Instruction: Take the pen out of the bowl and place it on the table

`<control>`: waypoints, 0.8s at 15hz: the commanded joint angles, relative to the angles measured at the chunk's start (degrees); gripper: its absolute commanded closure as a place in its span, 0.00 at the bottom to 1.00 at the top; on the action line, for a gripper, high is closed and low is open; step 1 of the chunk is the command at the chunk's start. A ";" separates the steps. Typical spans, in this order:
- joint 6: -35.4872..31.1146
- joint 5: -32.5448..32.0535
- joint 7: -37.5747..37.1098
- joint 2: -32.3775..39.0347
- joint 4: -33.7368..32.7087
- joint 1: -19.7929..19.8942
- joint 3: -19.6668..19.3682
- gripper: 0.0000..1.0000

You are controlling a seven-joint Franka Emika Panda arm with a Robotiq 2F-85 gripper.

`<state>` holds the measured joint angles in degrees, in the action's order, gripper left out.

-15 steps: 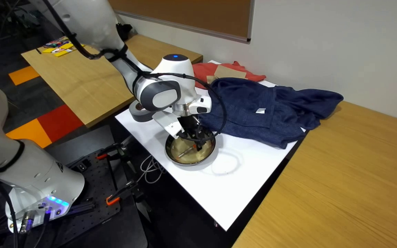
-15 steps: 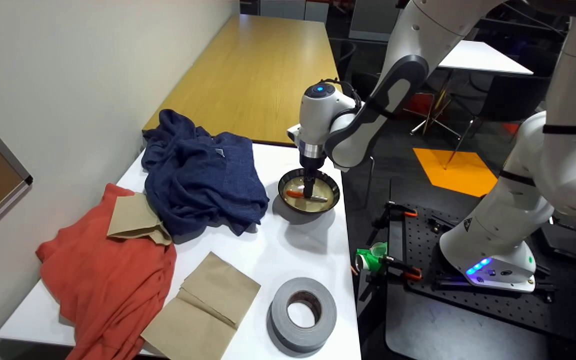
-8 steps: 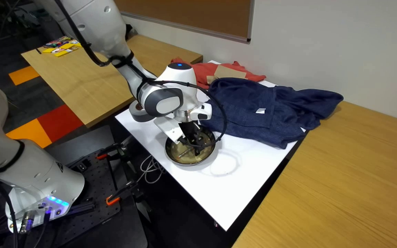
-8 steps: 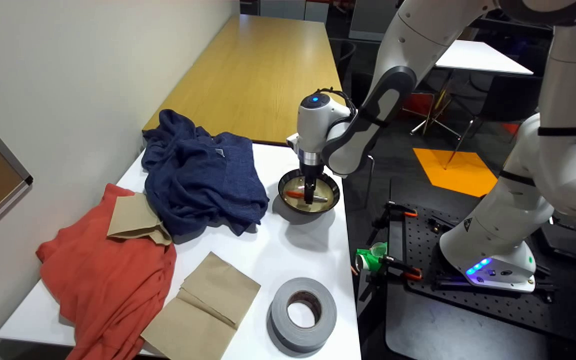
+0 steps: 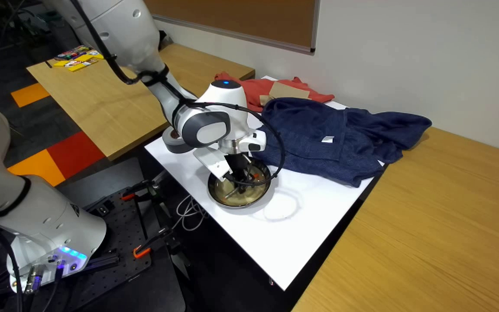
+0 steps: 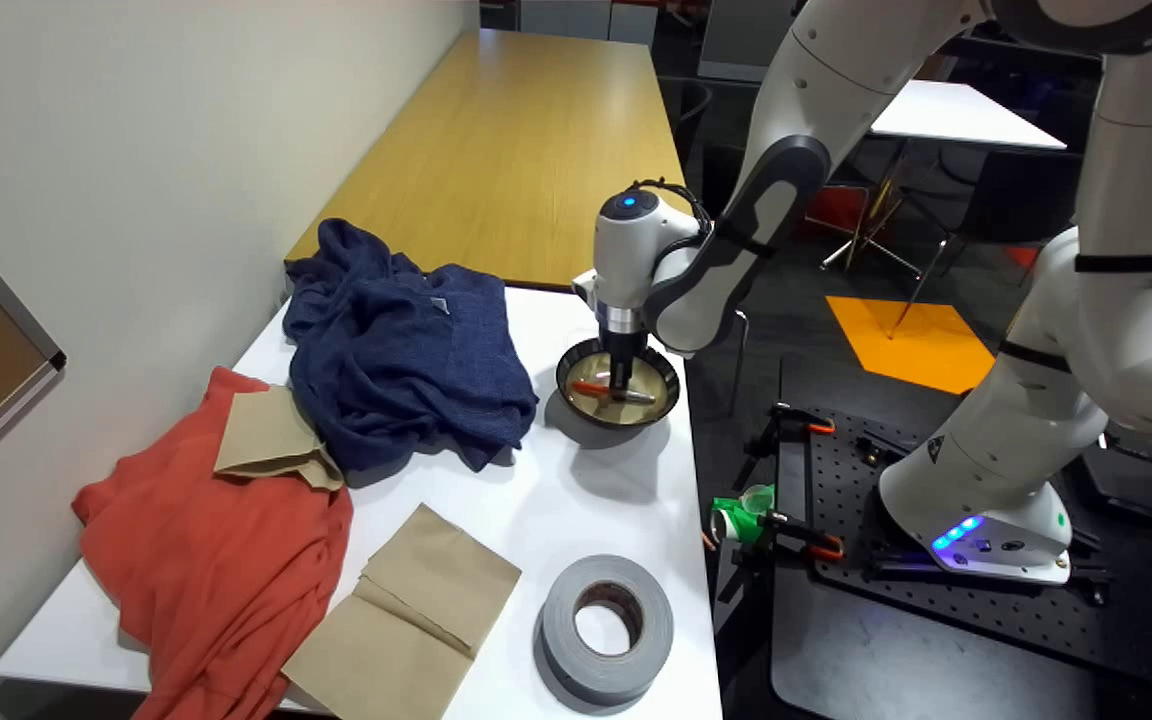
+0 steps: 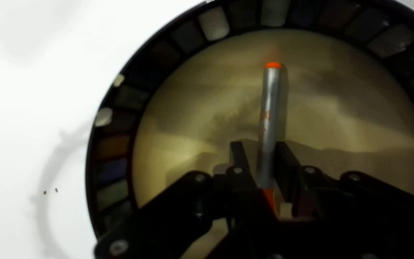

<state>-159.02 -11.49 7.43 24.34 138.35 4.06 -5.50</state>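
Poised inside the bowl (image 6: 601, 411), right of the blue cloth (image 6: 406, 360) on the tabletop (image 6: 576, 515) in an exterior view, with jaws parted either side of the pen (image 7: 268, 122).

The arm (image 5: 132, 39) is white, with a bright silver collar (image 6: 620, 320). Above the collar sits a rounded housing (image 6: 626, 250) with a dark grey cap (image 6: 629, 214) and a blue light (image 5: 226, 82); just beside the collar, a dark grey band (image 5: 190, 133) frames a pale oval panel (image 5: 211, 133). Below the collar, the gripper (image 7: 260, 151) is black, its linkages (image 7: 171, 201) studded with pale screw heads (image 7: 119, 247). A black cable (image 5: 236, 105) loops near the collar. Well apart from it, the white base (image 6: 976, 500) bears blue lights (image 6: 957, 536), a black mark (image 6: 935, 448) and a green dot (image 6: 1060, 520).
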 commanded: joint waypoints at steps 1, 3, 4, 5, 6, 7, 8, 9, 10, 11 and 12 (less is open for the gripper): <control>-0.81 1.18 -0.09 0.30 -0.75 0.30 0.45 1.00; -0.46 1.35 -0.72 -0.93 -0.20 0.02 0.26 0.97; 0.06 1.51 -1.24 -2.62 0.69 -0.14 0.02 0.97; 0.33 1.75 -1.29 -4.44 1.73 -0.15 0.01 0.97; 0.99 1.44 -2.08 -6.09 2.44 -0.70 -0.65 0.97; 1.26 1.14 -2.56 -8.54 3.72 -1.00 -1.12 0.97; 1.28 0.51 -3.53 -10.67 4.79 -1.45 -1.72 0.97; 0.95 0.01 -4.07 -13.00 6.09 -1.70 -1.94 0.97; 0.90 -0.41 -4.45 -15.10 7.06 -1.83 -1.92 0.97; 0.89 -1.26 -5.08 -17.21 8.08 -2.24 -1.83 0.97; 1.05 -1.84 -5.20 -19.04 8.83 -2.46 -1.47 0.97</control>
<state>-158.95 -11.10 4.91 13.49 142.29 3.42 -6.37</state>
